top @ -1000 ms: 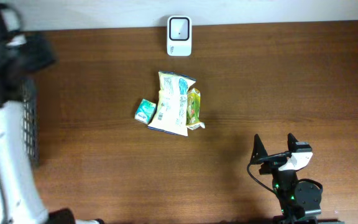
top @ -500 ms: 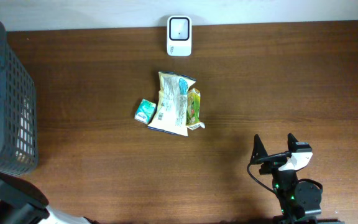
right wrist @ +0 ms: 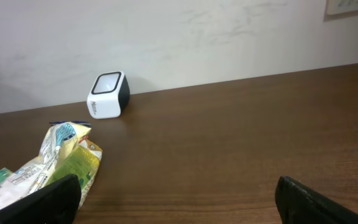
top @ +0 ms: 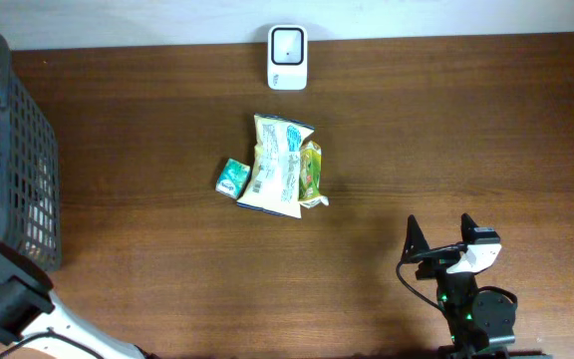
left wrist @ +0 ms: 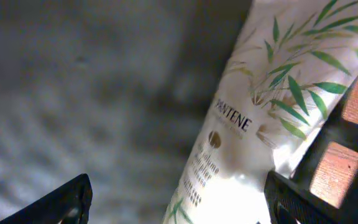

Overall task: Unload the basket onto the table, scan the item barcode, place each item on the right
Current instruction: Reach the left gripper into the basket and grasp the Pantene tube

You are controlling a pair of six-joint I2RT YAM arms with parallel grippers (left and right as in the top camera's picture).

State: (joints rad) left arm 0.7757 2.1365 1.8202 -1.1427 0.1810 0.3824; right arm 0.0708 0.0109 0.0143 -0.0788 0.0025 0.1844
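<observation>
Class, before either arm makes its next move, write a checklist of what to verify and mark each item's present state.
1. Left gripper open, holding nothing: ok.
2. Pantene bottle lying inside the basket: ok.
3. Scanner unblocked: ok.
4. Barcode showing on the snack packets: cannot tell.
5. Right gripper open, apart from the packets: ok.

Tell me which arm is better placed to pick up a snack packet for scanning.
The right, probably. The right gripper, open, faces the snack packets and the scanner, nothing between. The left gripper, also open, looks at a Pantene pack in the basket, off to the side.
</observation>
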